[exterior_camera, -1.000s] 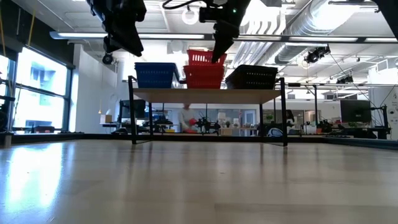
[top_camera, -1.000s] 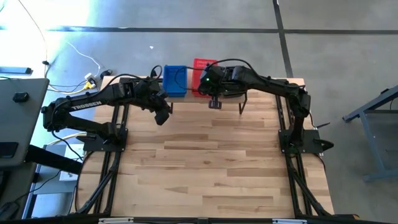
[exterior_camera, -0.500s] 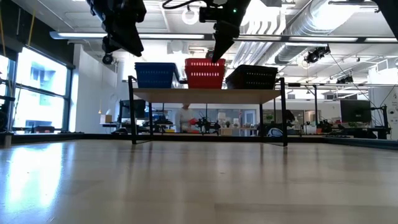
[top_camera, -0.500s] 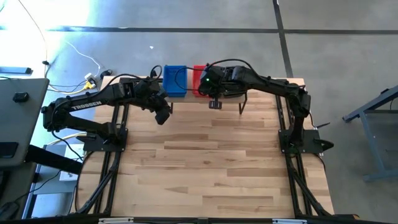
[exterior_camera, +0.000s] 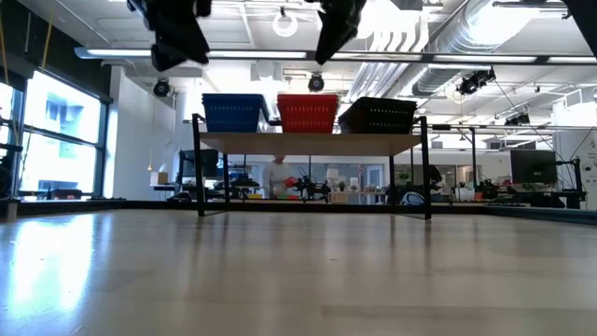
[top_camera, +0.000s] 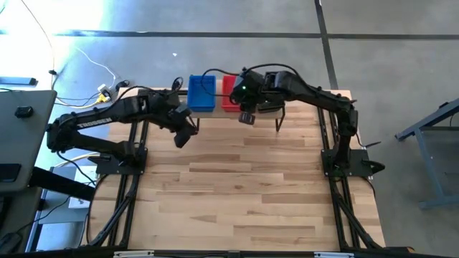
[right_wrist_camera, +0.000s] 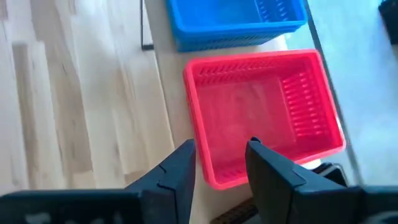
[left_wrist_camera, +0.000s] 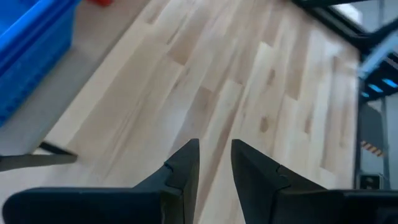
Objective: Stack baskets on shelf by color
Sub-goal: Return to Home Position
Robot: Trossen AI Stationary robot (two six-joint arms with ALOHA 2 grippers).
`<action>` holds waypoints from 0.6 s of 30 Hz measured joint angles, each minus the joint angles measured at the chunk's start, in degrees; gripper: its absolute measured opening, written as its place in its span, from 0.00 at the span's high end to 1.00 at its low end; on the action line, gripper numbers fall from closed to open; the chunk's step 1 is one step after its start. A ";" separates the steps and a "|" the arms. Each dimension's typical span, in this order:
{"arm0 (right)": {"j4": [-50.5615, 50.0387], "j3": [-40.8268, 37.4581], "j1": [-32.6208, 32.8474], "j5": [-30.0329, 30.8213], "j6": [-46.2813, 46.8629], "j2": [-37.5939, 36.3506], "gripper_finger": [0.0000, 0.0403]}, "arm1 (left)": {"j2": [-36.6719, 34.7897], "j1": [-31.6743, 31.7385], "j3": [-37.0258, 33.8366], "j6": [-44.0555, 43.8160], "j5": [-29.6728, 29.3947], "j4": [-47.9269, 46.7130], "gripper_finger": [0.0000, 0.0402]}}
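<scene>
The shelf point(exterior_camera: 308, 143) stands at the table's far edge on thin black legs. On its board rest a blue basket stack point(exterior_camera: 233, 112) at the left, a red basket stack point(exterior_camera: 307, 112) in the middle and a black basket stack point(exterior_camera: 378, 115) at the right. My right gripper point(right_wrist_camera: 219, 152) hangs open above the near rim of the red basket point(right_wrist_camera: 261, 112), clear of it. The blue basket point(right_wrist_camera: 236, 18) sits beside the red one. My left gripper point(left_wrist_camera: 214, 146) is open over bare tabletop in front of the shelf's left end, with nothing between its fingers.
In the high view my right arm point(top_camera: 301, 89) covers the shelf's right part and the black baskets. The wooden tabletop point(top_camera: 251, 193) stretches from the shelf to the near edge. The shelf's black legs point(exterior_camera: 200, 168) stand on it. A person point(exterior_camera: 277, 175) shows far behind.
The upper red basket, which stood high on the red stack under my right gripper, has sunk down into the stack and sits level. My right gripper has let go of it and risen away from the shelf.
</scene>
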 joint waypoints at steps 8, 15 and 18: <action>0.91 2.65 2.98 -5.03 6.89 -0.02 0.69 | -11.94 -8.80 -6.12 -0.74 -8.18 6.25 0.79; 5.81 2.70 7.68 -5.09 9.20 -0.06 0.69 | -23.41 -14.61 -21.20 -1.55 -8.08 21.19 0.79; 6.59 3.02 9.05 -5.28 9.89 -0.38 0.69 | -28.36 -16.57 -28.70 -1.15 -7.81 26.98 0.79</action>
